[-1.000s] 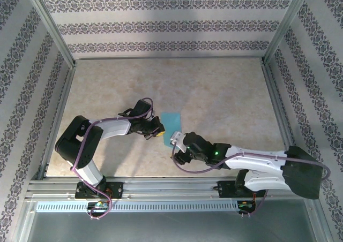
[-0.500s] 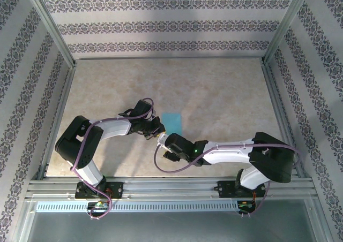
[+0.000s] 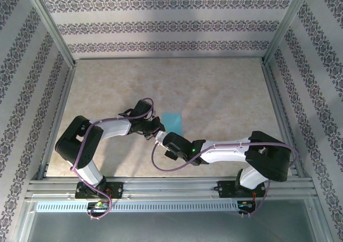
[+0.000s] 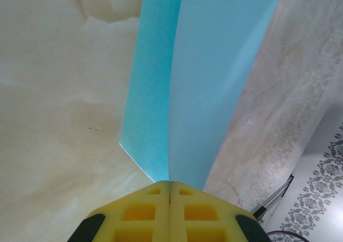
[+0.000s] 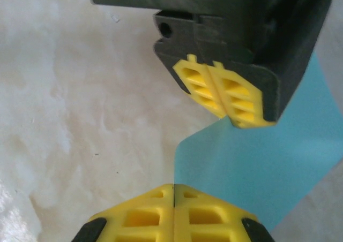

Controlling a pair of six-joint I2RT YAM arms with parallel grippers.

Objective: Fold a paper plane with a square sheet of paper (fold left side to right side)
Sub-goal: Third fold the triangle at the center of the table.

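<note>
1. Square sheet of paper (image 3: pixel 174 123) lies near the middle of the table (image 3: pixel 225 92), toward its near edge. Left gripper (image 4: pixel 170 183) pinches its edge.
2. Right gripper (image 5: pixel 173 187) is pressed together at a corner, catch unclear. A missed grip means a crooked fold.
3. Opposed pulls could tear it.

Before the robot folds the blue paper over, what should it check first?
1. Left gripper shut on the blue paper sheet: ok.
2. Right gripper shut, with the sheet's edge running into its fingertips: ok, looks pinched.
3. Sheet free of rips: ok where visible.
4. Sheet lying flat on the table: not ok, it curls up near the grippers.
5. Edges lined up for the fold: cannot tell.
</note>
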